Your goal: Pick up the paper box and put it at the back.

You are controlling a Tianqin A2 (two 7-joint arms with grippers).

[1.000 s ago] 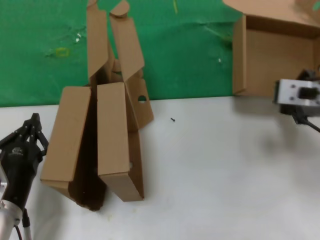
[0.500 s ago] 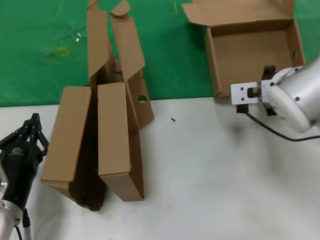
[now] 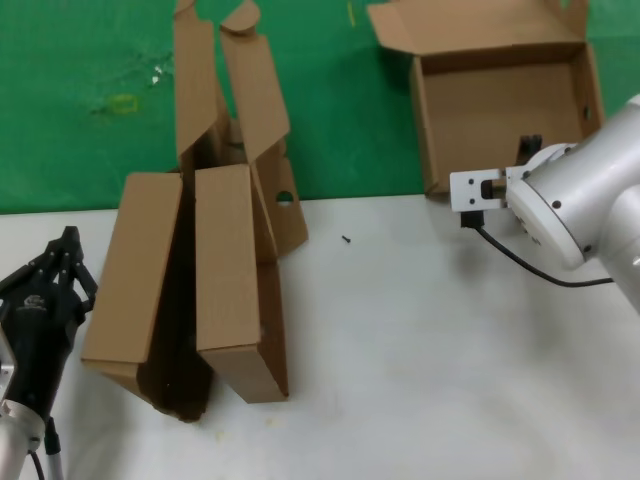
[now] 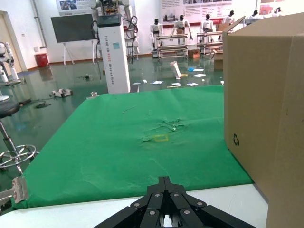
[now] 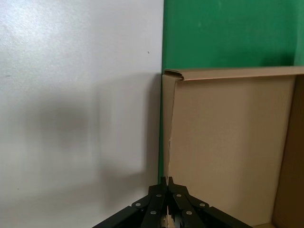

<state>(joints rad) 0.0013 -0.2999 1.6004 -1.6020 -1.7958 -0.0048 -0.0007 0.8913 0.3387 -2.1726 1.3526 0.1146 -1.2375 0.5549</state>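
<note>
You are looking at three brown boxes. The paper box (image 3: 505, 105) is lying flat at the back (image 3: 340, 110), cavity facing you, lid flap pointing up, long axis running across the desk (image 3: 420, 350). Your right tool (image 5: 165, 183) is pinching its side wall. Two boxes (image 3: 200, 270) are standing left. Your left tool (image 3: 62, 245) is sitting closed, empty.

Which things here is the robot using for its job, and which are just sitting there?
For the job:
- box, open, flat on the green
- right gripper, shut on the box's wall
- green cloth

Just there:
- two other boxes, leaning together on the left
- left gripper, shut, idle at the table's left edge
- small dark speck on the white table
</note>
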